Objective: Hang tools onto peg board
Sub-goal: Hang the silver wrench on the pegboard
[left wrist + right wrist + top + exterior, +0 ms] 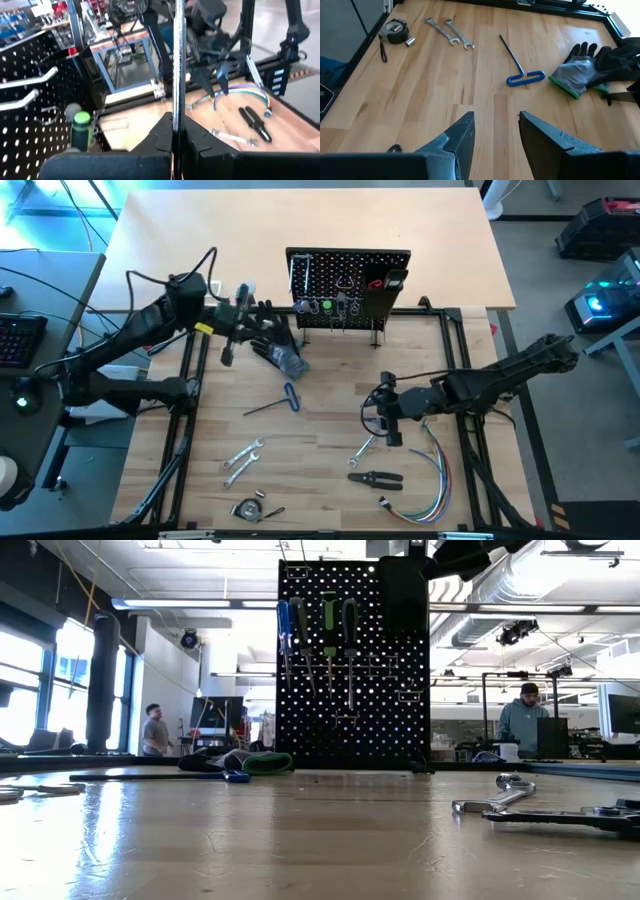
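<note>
Left wrist view: a slim silver tool [178, 65] is pinched in the left gripper [176, 131] beside the peg board [30, 100] — slip risk if misaligned; right gripper [496, 131] idles, parted, empty.

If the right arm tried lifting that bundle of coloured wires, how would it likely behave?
The wires lie in loose curves, so they would probably droop and trail. They look thin, so likely light. Their ends fan apart, so they might snag the pliers beside them.
</note>
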Motion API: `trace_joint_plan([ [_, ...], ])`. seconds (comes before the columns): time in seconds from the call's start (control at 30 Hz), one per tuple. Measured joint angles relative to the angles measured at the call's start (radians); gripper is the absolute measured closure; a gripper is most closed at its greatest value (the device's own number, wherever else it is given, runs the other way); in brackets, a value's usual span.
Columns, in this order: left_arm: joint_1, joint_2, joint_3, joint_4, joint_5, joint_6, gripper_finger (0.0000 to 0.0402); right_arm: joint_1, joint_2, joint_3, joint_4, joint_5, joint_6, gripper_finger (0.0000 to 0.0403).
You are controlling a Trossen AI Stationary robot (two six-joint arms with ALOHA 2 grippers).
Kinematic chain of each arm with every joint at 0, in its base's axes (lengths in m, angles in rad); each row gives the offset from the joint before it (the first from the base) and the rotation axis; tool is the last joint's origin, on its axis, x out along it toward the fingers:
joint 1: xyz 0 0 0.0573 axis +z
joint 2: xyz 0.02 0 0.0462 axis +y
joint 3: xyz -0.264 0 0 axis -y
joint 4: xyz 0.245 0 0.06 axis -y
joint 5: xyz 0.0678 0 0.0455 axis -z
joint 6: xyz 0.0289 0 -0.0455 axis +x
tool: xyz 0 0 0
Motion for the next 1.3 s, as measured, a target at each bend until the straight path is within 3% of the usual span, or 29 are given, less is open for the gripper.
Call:
trace_joint_plan([
  [0.17,0.021,-0.054,0.000,-0.111,-0.079,0.030,0.0401,0.008,0.000,0.000,-0.003,0.000,0.007,0.0253],
  [0.57,0.038,-0.083,0.000,-0.246,-0.089,0.046,0.0401,0.019,0.000,0.000,-0.021,-0.009,0.017,0.0253],
  [0.87,0.113,-0.110,0.000,-0.274,-0.086,0.059,0.0401,0.033,0.000,-0.001,-0.025,-0.010,0.027,0.0253],
  [1.1,0.138,-0.144,0.000,-0.397,-0.062,0.058,0.0401,0.054,0.001,-0.002,-0.025,-0.008,0.031,0.0253],
  [1.3,0.131,-0.232,-0.084,-0.290,-0.022,-0.008,0.0401,0.055,0.001,-0.002,-0.022,-0.003,0.015,0.0253],
])
